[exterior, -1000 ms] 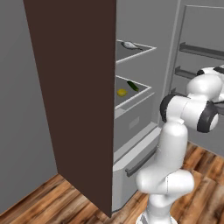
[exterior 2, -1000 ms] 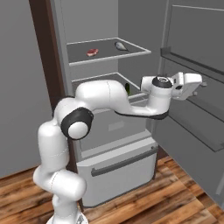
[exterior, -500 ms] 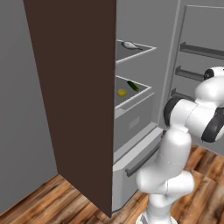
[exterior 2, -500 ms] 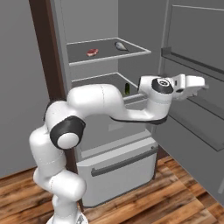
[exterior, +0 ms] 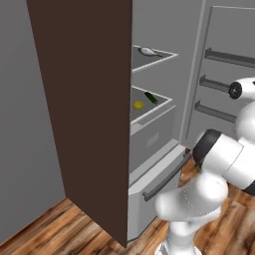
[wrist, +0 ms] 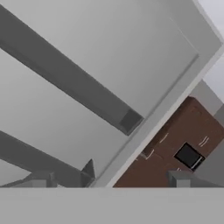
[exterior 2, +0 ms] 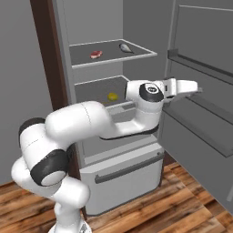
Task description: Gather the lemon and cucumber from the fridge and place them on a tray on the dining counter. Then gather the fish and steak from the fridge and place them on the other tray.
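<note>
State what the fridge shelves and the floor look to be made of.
Fridge shelves: likely smooth plastic or coated metal, going by the flat dark matte panels with pale edging. Floor: varnished wood planks, going by the brown grain and plank seams, though it could be a laminate.

A rendered home kitchen is shown. A tall light grey fridge [exterior 2: 119, 179] is seen standing open, with food laid on its pale-edged shelves: a steak [exterior 2: 95, 54], a fish [exterior 2: 124, 47], a lemon [exterior 2: 112, 96] and a cucumber [exterior: 151, 97]. A wood-plank floor [exterior: 74, 231] and a dark brown cabinet side [exterior: 84, 99] are visible.
</note>
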